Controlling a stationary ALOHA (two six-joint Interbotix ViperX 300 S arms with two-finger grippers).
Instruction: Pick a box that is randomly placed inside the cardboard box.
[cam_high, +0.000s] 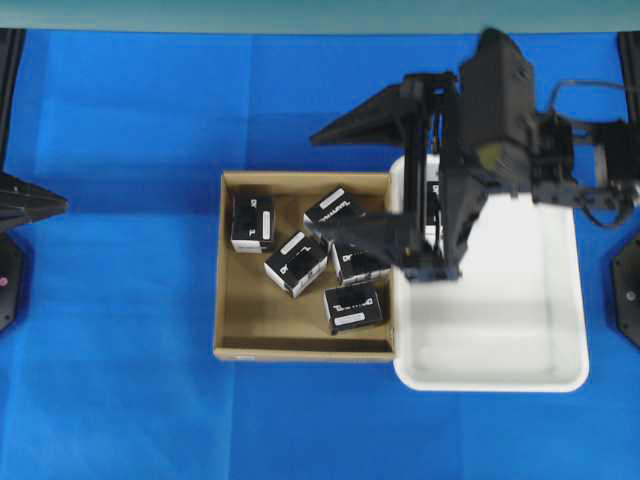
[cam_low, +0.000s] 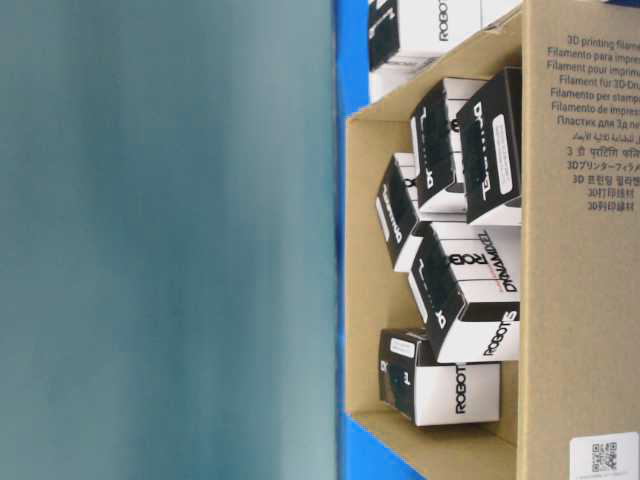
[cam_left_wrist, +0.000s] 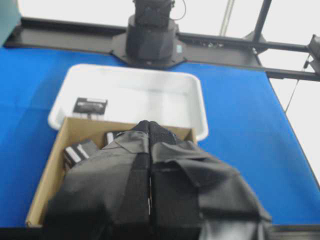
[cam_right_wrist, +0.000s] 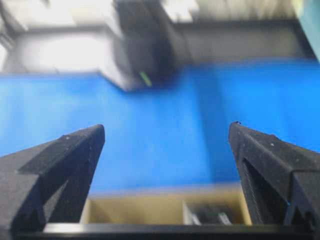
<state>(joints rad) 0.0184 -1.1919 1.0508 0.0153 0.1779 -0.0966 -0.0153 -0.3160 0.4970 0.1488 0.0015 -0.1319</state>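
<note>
The brown cardboard box (cam_high: 240, 310) sits mid-table and holds several small black cartons with white labels, for example one at its left (cam_high: 252, 222) and one at its front (cam_high: 352, 307). My right gripper (cam_high: 312, 183) is open wide and empty, raised over the box's far right part; one finger (cam_high: 365, 235) lies above the cartons. In the right wrist view the gripper (cam_right_wrist: 166, 131) frames blue table, with the box (cam_right_wrist: 135, 207) blurred below. My left gripper (cam_high: 60, 205) is shut and empty at the left edge, away from the box; it also shows in the left wrist view (cam_left_wrist: 150, 126).
A white plastic tray (cam_high: 520, 300) touches the cardboard box's right wall and holds one black carton (cam_left_wrist: 90, 106), mostly hidden under the right arm in the overhead view. Blue cloth covers the table. The table-level view shows the cartons (cam_low: 465, 290) from close up.
</note>
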